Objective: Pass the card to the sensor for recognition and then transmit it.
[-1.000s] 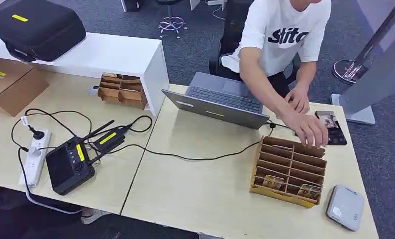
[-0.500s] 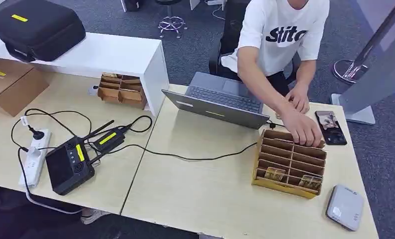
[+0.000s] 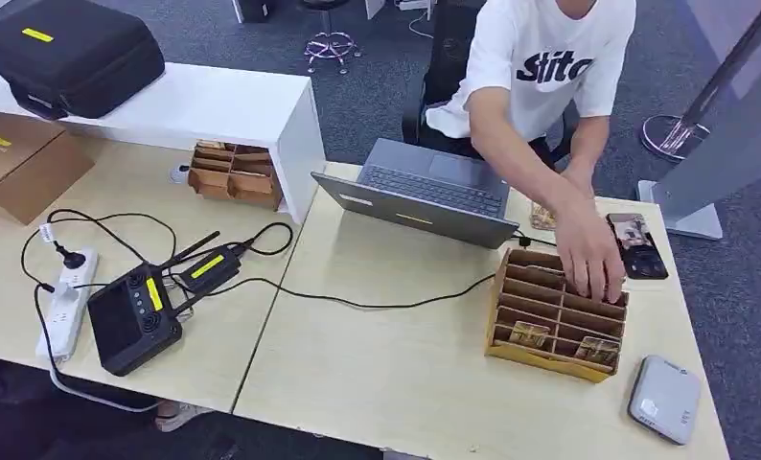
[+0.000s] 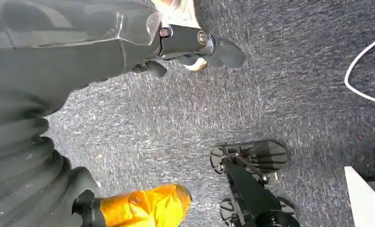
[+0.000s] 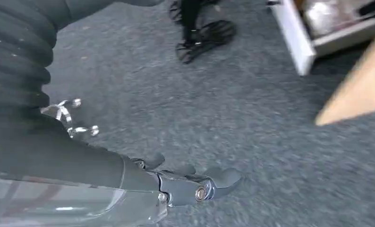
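Note:
A cardboard card rack [image 3: 556,321] stands on the table's right part, with cards [image 3: 530,335] in its front slots. A person's hand [image 3: 592,261] reaches into the rack's back slots. A flat grey sensor box [image 3: 664,399] lies near the front right corner. A small stack of cards [image 3: 542,218] lies by the laptop. My left hand [image 4: 195,45] hangs over the carpet, fingers apart, holding nothing. My right hand [image 5: 190,182] also hangs over the carpet with nothing in it.
An open laptop [image 3: 425,196] and a phone [image 3: 635,246] lie behind the rack. A black controller [image 3: 132,316], cables and a power strip [image 3: 67,297] cover the left table [image 3: 118,192]. A second cardboard rack [image 3: 233,174] sits by the white shelf [image 3: 223,105].
The person's hand moved from beside the phone into the rack's back slots, and the rack shifted slightly back. Their reaching forearm moved, uncovering the small card stack.

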Tool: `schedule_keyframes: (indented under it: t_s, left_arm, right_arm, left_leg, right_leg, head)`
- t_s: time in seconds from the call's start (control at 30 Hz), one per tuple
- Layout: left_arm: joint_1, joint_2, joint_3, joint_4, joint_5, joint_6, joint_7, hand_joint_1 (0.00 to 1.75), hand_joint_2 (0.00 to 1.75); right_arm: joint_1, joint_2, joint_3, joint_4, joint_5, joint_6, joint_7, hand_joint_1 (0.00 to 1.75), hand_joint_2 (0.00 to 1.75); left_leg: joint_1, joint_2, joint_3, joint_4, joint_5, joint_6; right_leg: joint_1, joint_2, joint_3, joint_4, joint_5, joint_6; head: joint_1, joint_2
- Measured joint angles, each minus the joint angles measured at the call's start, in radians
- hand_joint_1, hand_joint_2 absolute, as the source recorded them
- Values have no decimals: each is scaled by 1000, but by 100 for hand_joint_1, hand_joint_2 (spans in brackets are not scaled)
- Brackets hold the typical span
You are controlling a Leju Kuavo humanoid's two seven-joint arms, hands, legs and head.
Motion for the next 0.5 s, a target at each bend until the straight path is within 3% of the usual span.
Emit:
schedule_keyframes:
  t_s: [0.27, 0.5]
  left_arm:
    - [-16, 0, -15, 0, -21, -8, 19, 0, 175]
    - [-26, -2, -23, 0, -33, -8, 31, 0, 175]
  right_arm:
    - [0, 42, 78, 8, 83, -1, 32, 0, 175]
    - [-9, 95, 113, 9, 117, -90, 47, 0, 175]
  left_leg:
    - [0, 0, 0, 0, 0, 0]
    - [0, 0, 0, 0, 0, 0]
  right_leg:
    - [0, 0, 0, 0, 0, 0]
    - [0, 0, 0, 0, 0, 0]
  head:
    - [0, 0]
    - [0, 0]
